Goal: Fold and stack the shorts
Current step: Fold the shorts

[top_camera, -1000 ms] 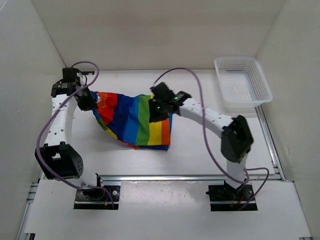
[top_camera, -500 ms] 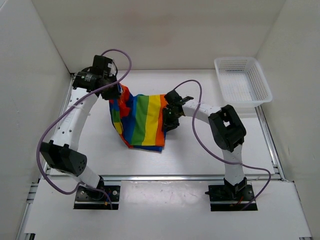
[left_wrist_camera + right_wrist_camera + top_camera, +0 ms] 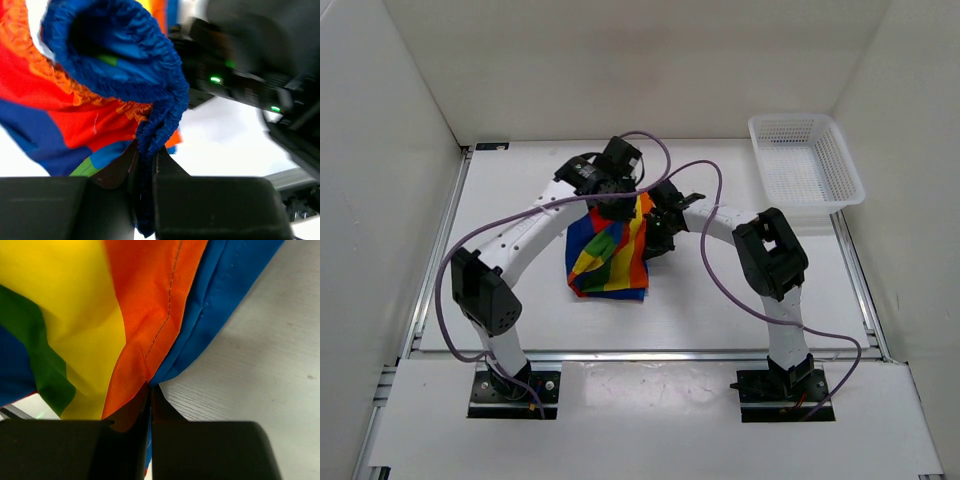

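The rainbow-striped shorts [image 3: 607, 255] hang bunched in the middle of the table, their lower part resting on it. My left gripper [image 3: 618, 207] is shut on the dark blue gathered waistband [image 3: 160, 100], holding it up beside the right gripper. My right gripper [image 3: 655, 232] is shut on the shorts' right edge, where orange and blue cloth [image 3: 165, 315] meet, close above the table. In the left wrist view the right arm's black body [image 3: 245, 75] with green lights is just behind the cloth.
A white mesh basket [image 3: 805, 170] stands at the back right. White walls enclose the table on three sides. The left arm reaches across the table's middle, its purple cable looping over the right arm.
My left gripper has swept from the far left to the right with the waistband, folding the shorts over toward the right gripper. The right gripper has come down and shut on the shorts' edge.
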`<state>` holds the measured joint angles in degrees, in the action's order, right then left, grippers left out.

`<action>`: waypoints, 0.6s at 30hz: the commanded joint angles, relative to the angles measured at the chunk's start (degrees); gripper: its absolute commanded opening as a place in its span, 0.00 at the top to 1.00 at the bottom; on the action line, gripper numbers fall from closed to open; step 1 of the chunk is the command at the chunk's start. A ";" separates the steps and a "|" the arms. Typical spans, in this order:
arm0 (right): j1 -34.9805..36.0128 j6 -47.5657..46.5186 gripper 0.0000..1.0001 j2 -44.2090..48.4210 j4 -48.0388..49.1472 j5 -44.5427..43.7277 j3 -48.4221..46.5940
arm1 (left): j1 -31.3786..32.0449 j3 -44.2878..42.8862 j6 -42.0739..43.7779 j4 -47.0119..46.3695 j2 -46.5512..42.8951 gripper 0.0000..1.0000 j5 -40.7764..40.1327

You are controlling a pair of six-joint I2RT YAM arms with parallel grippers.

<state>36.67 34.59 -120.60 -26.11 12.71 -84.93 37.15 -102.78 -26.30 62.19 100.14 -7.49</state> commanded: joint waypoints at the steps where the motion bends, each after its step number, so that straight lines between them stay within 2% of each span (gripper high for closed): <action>1: -0.45 0.22 1.00 -2.36 1.15 -0.49 1.52 | 2.66 -0.31 -2.17 -3.40 0.84 0.90 -0.42; 6: -1.59 0.74 1.00 1.23 1.67 -1.02 4.32 | 3.28 -0.84 -2.70 -3.40 3.40 0.90 0.10; 9: -2.73 0.74 0.74 5.17 1.67 -3.04 6.95 | 3.28 -1.36 -2.70 -3.40 2.79 0.90 -0.59; 10: -2.74 0.74 0.57 6.33 1.67 -3.04 7.66 | 3.28 -1.37 -2.70 -3.40 2.78 0.90 -0.60; 13: -3.96 0.22 0.35 11.34 0.97 -6.02 10.47 | 3.28 -1.37 -2.70 -2.87 2.78 0.90 -0.60; 16: -5.81 -0.31 0.29 16.78 -1.13 -8.30 13.98 | 3.28 -1.37 -2.70 -2.87 3.83 0.90 -0.08; 18: -8.00 -0.31 0.29 21.35 -2.36 -9.63 16.10 | 3.28 -1.37 -2.70 -2.87 3.84 0.90 -0.07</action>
<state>30.92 35.29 -105.71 -25.45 7.11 -70.74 40.32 -102.80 -28.53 59.94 105.45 -7.68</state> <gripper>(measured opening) 0.705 0.201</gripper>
